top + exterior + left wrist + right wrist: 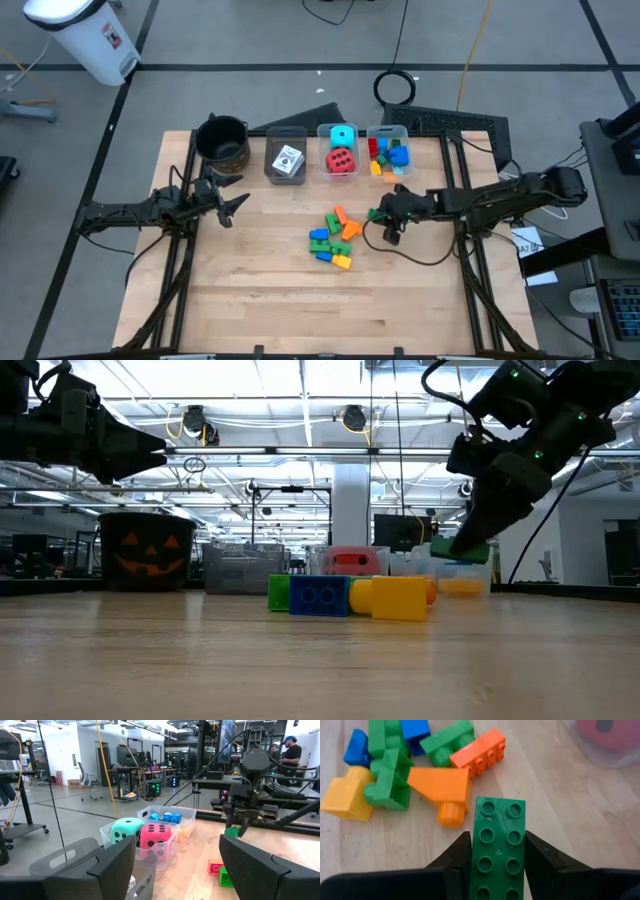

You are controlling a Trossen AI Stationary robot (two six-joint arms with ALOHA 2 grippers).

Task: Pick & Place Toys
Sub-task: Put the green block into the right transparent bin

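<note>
My right gripper (378,214) is shut on a green two-by-four brick (499,840) right of the table's middle, just above the wood. It also shows in the low view, green brick (460,550). A loose pile of green, blue, orange and yellow bricks (333,238) lies flat on the table left of it. A cyan cube (342,135) and a red dotted cube (341,160) sit in a clear bin (322,152) at the far edge. My left gripper (235,203) waits open at the table's left, holding nothing. My right gripper pinches the green brick's two long sides (476,851) between its two fingers (540,857), at the brick's end nearest the wrist. The fingers slant down from the table's right and lie along the brick. The brick juts out past the fingertips, studs up, clear of the table.
At the far edge stand a black pot (222,140) with a pumpkin face, a grey bin (272,165) holding a white card (288,160), and a clear bin (400,133) with several bricks. Bare wood lies toward the near edge (300,310). A person (289,752) stands beyond the table.
</note>
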